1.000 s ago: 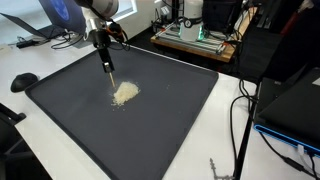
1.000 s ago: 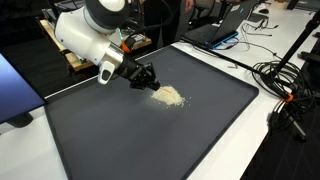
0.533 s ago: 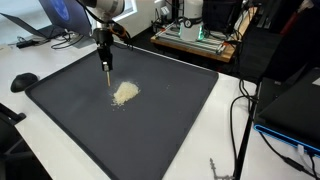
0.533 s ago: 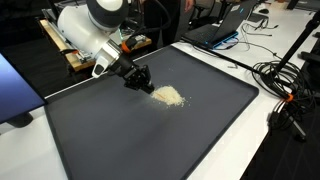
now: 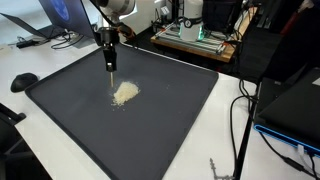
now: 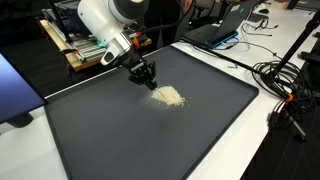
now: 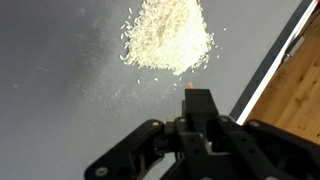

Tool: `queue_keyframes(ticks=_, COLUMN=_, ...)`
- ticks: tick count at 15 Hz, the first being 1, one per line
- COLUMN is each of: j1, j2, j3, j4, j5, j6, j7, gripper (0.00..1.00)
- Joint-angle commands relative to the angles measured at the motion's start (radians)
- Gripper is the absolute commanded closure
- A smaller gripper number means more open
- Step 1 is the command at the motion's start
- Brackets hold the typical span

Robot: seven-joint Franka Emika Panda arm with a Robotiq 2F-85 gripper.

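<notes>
- While the pincer [image 5: 111, 66] hangs shut on a thin stick-like tool [image 7: 190, 90], tip off the dark mat [image 5: 160, 120], nothing looks finished.
- Rice pile [image 5: 125, 93] sits mid-mat, just beside the tip, loose grains scattered around it.
- Judgement: gathering barely started.

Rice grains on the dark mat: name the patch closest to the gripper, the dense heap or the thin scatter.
The dense white heap of rice, just beyond the shut black gripper; the thin scatter lies off to one side.
</notes>
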Motion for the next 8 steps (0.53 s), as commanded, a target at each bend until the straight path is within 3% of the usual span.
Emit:
queue_keyframes(ticks=1, j1=0.029, j2=-0.074, j3=0.008, j4=-0.053, j5=0.012, j6=0.068, j7=-0.004, gripper=0.96)
queue_keyframes(ticks=4, j1=0.059, j2=-0.112, j3=0.009, j4=-0.068, j5=-0.045, j6=0.112, j7=0.018, gripper=0.96)
queue_keyframes(ticks=8, j1=0.111, j2=-0.164, j3=-0.001, j4=-0.090, j5=-0.244, j6=0.126, j7=0.083, gripper=0.96)
